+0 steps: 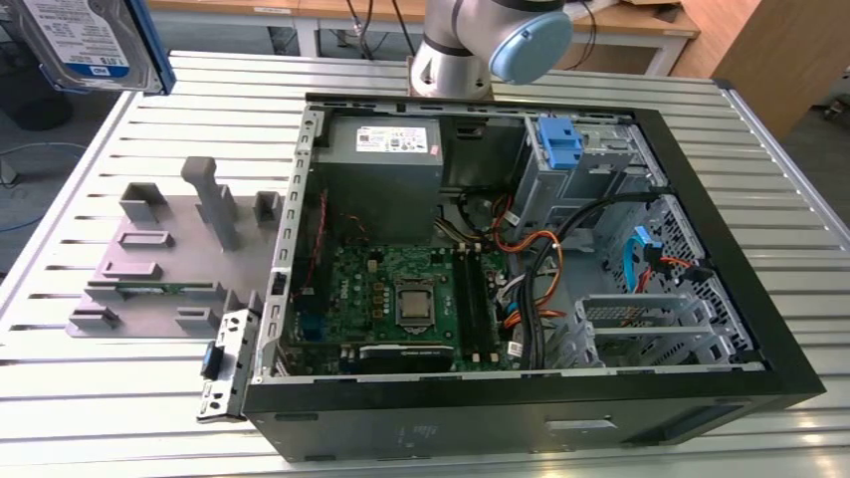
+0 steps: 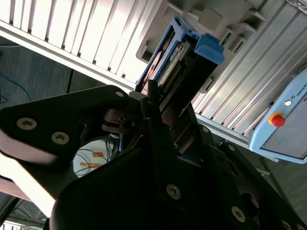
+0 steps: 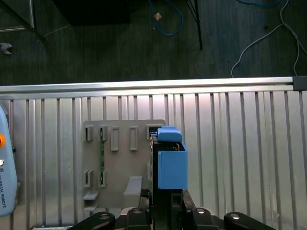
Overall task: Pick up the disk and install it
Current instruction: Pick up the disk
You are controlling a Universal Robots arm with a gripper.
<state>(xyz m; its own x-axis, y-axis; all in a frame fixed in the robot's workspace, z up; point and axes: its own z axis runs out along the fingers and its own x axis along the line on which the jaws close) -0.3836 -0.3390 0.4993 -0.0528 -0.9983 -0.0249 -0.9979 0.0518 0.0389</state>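
Robot lifts a drive: the gripper holds the disk in the air, its black fingers clamped tight on one end and the blue bracket at the far end from them. In the first wrist view the disk hangs edge-on over one side of the grey fixture, which lies on the slatted table with a pendant near it. In the exterior view the disk shows its white-and-blue label at the view's far left, well apart from the open case. The case lies on its side on the table, just beside the fixture, baring the motherboard, the power supply and a drive bay with a blue latch. The arm rises behind the case.
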